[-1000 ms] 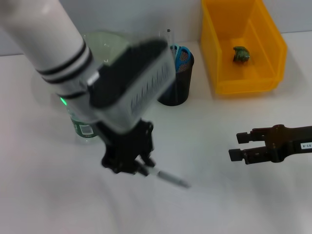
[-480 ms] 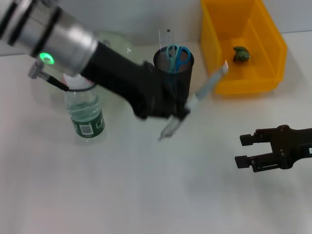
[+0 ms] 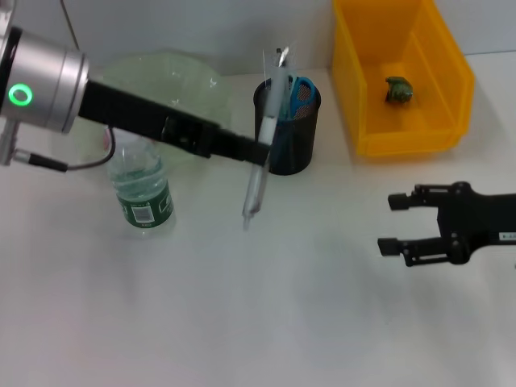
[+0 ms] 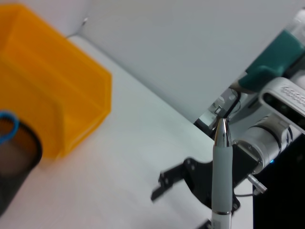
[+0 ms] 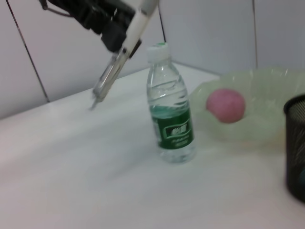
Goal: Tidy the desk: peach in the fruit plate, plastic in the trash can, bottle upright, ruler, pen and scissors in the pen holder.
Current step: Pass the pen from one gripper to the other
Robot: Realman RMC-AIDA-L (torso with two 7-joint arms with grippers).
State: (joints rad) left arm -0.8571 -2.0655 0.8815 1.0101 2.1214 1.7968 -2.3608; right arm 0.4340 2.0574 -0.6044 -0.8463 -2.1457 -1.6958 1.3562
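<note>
My left gripper is shut on the grey pen, holding it steeply tilted, tip up, in front of the black mesh pen holder. The pen also shows in the right wrist view and again in the left wrist view. Blue scissors and a clear ruler stand in the holder. The bottle stands upright. The pink peach lies in the translucent fruit plate. Green crumpled plastic lies in the yellow bin. My right gripper hovers open at the right, holding nothing.
The yellow bin stands at the back right, close to the pen holder. The fruit plate sits behind the bottle at the back left. My left arm stretches across above the bottle and plate. Bare white table lies in front of both grippers.
My left gripper swung the pen from a slant near the bin to a steep tilt in front of the pen holder. The right gripper rose slightly.
</note>
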